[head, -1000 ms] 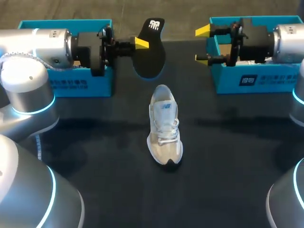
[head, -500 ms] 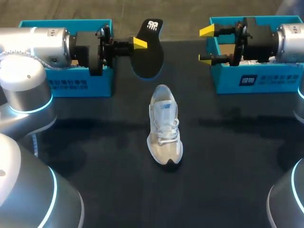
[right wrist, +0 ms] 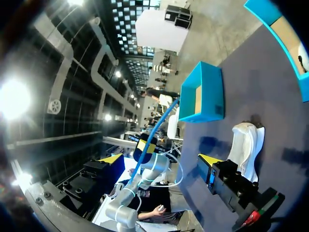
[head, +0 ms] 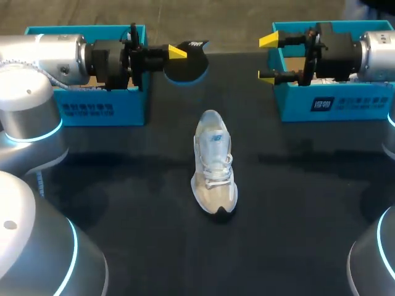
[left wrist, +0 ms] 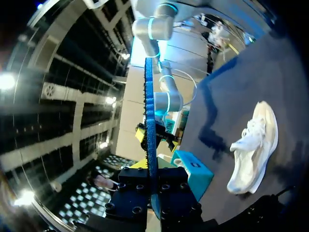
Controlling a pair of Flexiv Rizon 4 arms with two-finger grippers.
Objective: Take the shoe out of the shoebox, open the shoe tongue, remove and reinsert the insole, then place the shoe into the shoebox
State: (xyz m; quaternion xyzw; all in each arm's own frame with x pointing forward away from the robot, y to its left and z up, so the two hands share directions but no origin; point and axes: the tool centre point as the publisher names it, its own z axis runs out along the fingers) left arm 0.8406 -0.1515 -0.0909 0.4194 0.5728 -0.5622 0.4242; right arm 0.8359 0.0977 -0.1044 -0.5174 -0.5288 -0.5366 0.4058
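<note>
- The left gripper (head: 178, 53) is clamped on the dark insole (head: 186, 65). Only one yellow tip shows in the head view.
- The insole sticks out past the fingertips, with its broad face turned nearly flat toward the table (head: 123, 185).
- In the left wrist view the insole (left wrist: 148, 121) is a thin blue edge running straight out from between the fingers.
- The right gripper (head: 266, 58) is wide open and holds nothing. Its two yellow tips are well apart, one above the other.
- The two grippers point at each other, well apart, and the insole lies in the gap on the left gripper's side.
- The shoe (head: 214, 163) stands upright on the table, below and between the grippers, nearer the robot. Neither gripper touches it, and its toe points toward the robot.
- From the left wrist the shoe (left wrist: 254, 145) lies off to one side of the insole edge.
- From the right wrist the shoe (right wrist: 246, 145) is ahead of the open right gripper (right wrist: 161, 158).
- The left box (head: 92, 106) sits under and behind the left gripper.
- The right box (head: 333, 105) sits under and behind the right gripper.
</note>
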